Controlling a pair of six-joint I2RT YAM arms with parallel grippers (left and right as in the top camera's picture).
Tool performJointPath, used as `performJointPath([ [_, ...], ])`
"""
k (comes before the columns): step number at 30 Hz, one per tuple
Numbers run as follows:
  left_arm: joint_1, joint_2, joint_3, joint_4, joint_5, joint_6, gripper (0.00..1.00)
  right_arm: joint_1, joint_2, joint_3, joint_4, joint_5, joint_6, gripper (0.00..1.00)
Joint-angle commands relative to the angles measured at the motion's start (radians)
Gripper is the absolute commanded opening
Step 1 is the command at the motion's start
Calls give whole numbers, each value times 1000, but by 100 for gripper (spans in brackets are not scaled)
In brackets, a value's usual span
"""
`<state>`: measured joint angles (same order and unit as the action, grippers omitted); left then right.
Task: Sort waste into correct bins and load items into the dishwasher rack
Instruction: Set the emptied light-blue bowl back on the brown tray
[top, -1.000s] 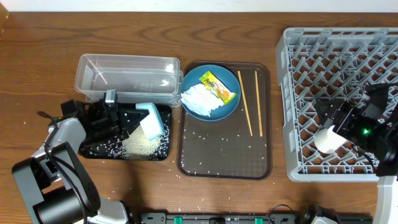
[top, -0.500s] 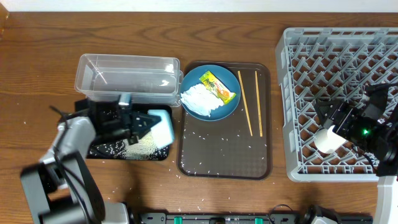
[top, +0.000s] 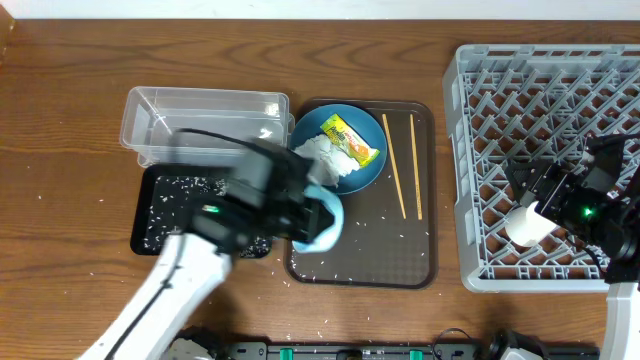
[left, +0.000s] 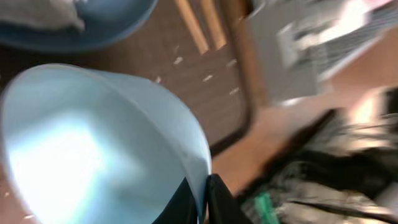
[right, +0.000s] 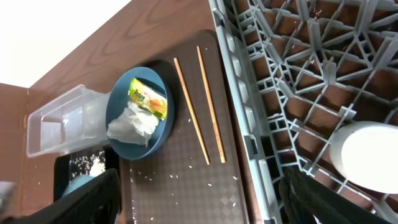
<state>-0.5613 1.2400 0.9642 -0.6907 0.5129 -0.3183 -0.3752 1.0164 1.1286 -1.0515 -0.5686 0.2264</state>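
My left gripper (left: 202, 200) is shut on the rim of the white bowl with a pale-blue rim (top: 322, 224), holding it over the left edge of the brown tray (top: 362, 255). The bowl (left: 93, 143) fills the lower left of the blurred left wrist view. The dark-blue plate (top: 360, 170) holds crumpled tissue (top: 322, 160) and the snack wrapper (top: 352, 140). Two chopsticks (top: 393, 168) lie on the brown tray. Rice lies in the black tray (top: 160, 205), beside the clear tub (top: 200, 125). My right gripper (right: 199, 199) is open over the grey rack (top: 545, 110), near a white cup (top: 527, 223). The pink cup is out of view.
Loose rice grains are scattered on the brown tray and on the wooden table near the front edge. The right wrist view shows the plate (right: 140, 109), the chopsticks (right: 194, 112), the rack wall (right: 242, 112) and the white cup (right: 367, 155).
My left arm has swung right from the black tray with the bowl in its jaws, to the brown tray's left edge. The right arm has not moved.
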Motion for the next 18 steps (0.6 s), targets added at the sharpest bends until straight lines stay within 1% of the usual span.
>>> performJointPath([
  [1, -155, 92, -6, 25, -395, -121, 9, 8, -2, 1, 0, -4, 4, 81],
  [3, -224, 155, -6, 72, -449, -133, 11, 8, -2, 0, -1, -3, 4, 81],
  [5, -269, 216, -6, 133, -454, -137, 13, 8, -2, 1, -2, -3, 4, 80],
  [9, -302, 295, -6, 201, -453, -152, 15, 8, -2, 1, -5, -3, 3, 80],
  [12, -307, 315, 2, 209, -428, -151, 17, 8, -2, 1, -5, 4, 1, 81],
  [13, -307, 313, 11, 202, -414, -151, 24, 8, -2, 1, -5, 11, 1, 81],
  [16, -307, 285, 85, 122, -408, -150, 34, 8, -2, 1, -5, 31, 1, 81],
  [18, -306, 264, 147, 77, -429, -133, 45, 8, -2, 1, -5, 30, 1, 81],
])
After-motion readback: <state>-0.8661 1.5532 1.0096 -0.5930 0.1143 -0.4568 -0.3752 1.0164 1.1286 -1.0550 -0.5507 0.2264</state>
